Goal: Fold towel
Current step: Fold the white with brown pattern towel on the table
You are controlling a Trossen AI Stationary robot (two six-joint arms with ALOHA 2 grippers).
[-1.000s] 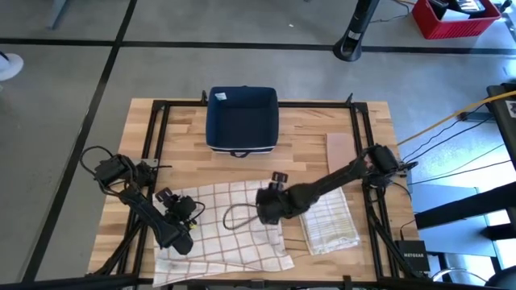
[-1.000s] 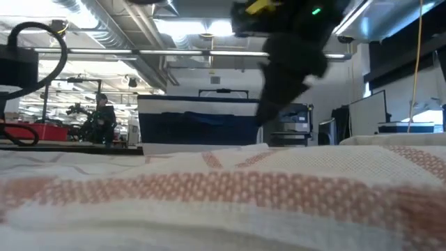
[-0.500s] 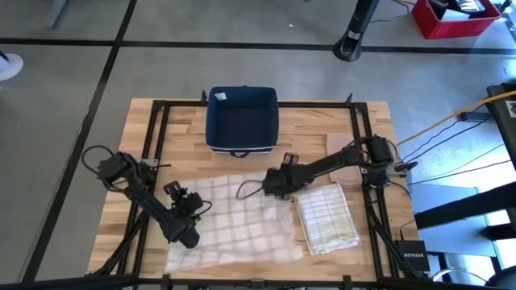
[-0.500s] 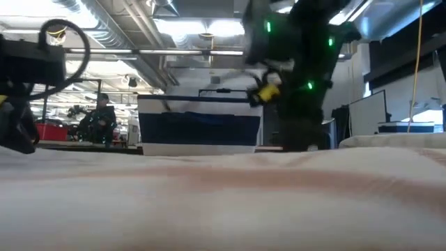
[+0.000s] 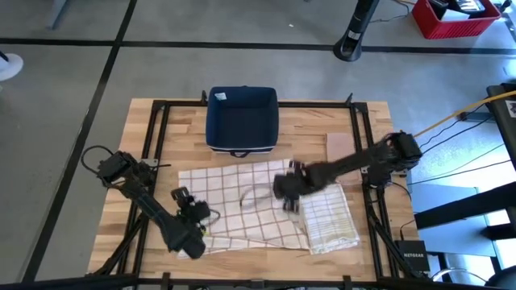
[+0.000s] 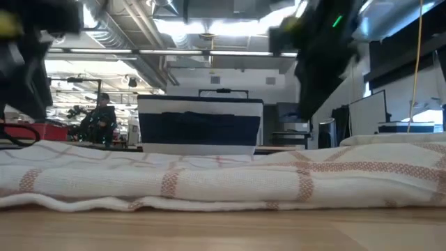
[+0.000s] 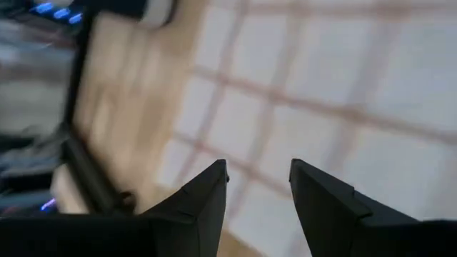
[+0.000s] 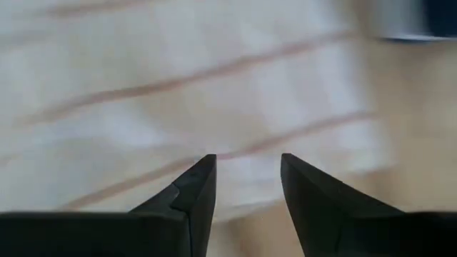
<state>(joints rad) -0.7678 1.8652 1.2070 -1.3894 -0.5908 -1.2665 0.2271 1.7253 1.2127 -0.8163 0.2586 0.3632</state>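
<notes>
Checked towel lies spread flat on the table, lower centre of the high view, white with thin reddish lines. In the low view it fills the foreground as a flat cloth with a slightly rumpled near edge.

Left gripper sits at the towel's lower-left corner. Its wrist view shows the two dark fingers spread with a clear gap, nothing between them, checked cloth and bare wood beyond.

Right gripper hangs over the towel's right edge, arm reaching in from the right side of the frame. Its fingers are apart too, empty gap, cloth beyond them.

Just right of the towel, a second, folded towel lies touching or overlapping its right edge; which, I cannot tell. Above that, a small pinkish cloth rests on the wood.

Top centre of the table: a dark blue bin, close to the towel's upper edge. In the low view it stands behind the cloth.

Far back in the room, left of the low view, a person.
</notes>
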